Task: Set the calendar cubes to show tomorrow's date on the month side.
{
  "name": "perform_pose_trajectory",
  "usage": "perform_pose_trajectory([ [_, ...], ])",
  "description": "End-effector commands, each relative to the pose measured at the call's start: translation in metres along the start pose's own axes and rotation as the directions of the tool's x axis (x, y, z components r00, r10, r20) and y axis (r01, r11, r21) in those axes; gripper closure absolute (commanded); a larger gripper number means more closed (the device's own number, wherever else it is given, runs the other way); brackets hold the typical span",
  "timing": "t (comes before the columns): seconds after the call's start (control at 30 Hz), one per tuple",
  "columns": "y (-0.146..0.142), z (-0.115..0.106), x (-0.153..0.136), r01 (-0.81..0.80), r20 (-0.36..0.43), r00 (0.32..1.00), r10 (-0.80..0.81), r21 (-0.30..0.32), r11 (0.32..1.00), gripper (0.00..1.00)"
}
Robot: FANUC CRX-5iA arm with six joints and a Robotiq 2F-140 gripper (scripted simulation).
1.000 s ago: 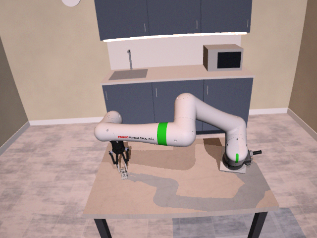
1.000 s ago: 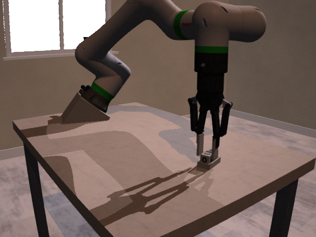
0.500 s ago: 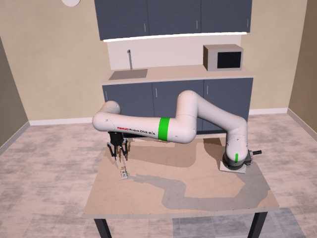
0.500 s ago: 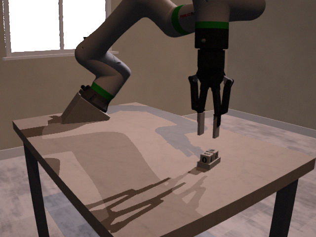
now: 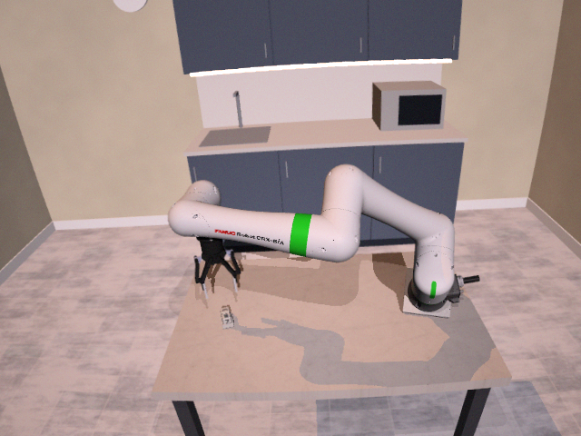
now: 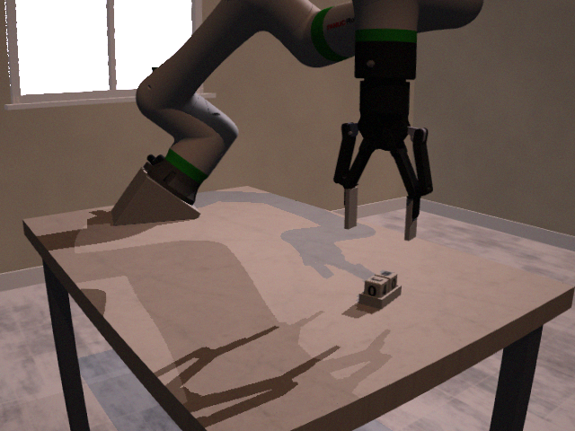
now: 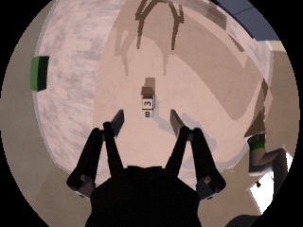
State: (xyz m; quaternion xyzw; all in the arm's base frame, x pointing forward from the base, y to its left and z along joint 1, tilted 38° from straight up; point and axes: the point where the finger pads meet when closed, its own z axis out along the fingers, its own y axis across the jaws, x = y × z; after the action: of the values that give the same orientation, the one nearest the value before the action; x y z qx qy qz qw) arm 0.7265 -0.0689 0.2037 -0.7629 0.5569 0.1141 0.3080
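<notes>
The pincer (image 5: 220, 292) (image 6: 380, 233) (image 7: 147, 114) has its two fingers apart, with only air between them, and it hangs higher than the tray (image 5: 228, 326) (image 6: 371, 301) (image 7: 154, 101). This small tray stands on the wooden table (image 5: 262, 366) (image 6: 464, 287) (image 7: 134, 147), near the end that is far from the arm's pedestal (image 5: 443, 313) (image 6: 153, 204). In it sit two cubes, side by side and touching or almost. The wrist view shows a 3 on top of one cube (image 7: 148, 102) and an 8 on the other (image 7: 148, 114); the exterior view shows a 0 on the end side. (Which long side has the month's name, I cannot tell.)

The arm (image 5: 344, 197) (image 6: 199, 56) (image 7: 260, 161) covers a part of the blue lower cabinets (image 5: 328, 173) in the top view. Behind, on the counter (image 5: 319, 133), stands a microwave (image 5: 389, 113), well apart from a tap (image 5: 239, 110). Shadows of the arm lie across the table, and one reaches beside the tray.
</notes>
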Motion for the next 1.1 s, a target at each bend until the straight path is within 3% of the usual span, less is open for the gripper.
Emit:
perform_pose_trajectory([
  [0.0,0.0,0.0,0.0,0.0,0.0,1.0,0.0,0.0,1.0,0.0],
  [0.63,0.0,-0.003,0.0,0.0,0.0,1.0,0.0,0.0,1.0,0.0],
  [1.07,0.0,-0.041,0.0,0.0,0.0,1.0,0.0,0.0,1.0,0.0],
])
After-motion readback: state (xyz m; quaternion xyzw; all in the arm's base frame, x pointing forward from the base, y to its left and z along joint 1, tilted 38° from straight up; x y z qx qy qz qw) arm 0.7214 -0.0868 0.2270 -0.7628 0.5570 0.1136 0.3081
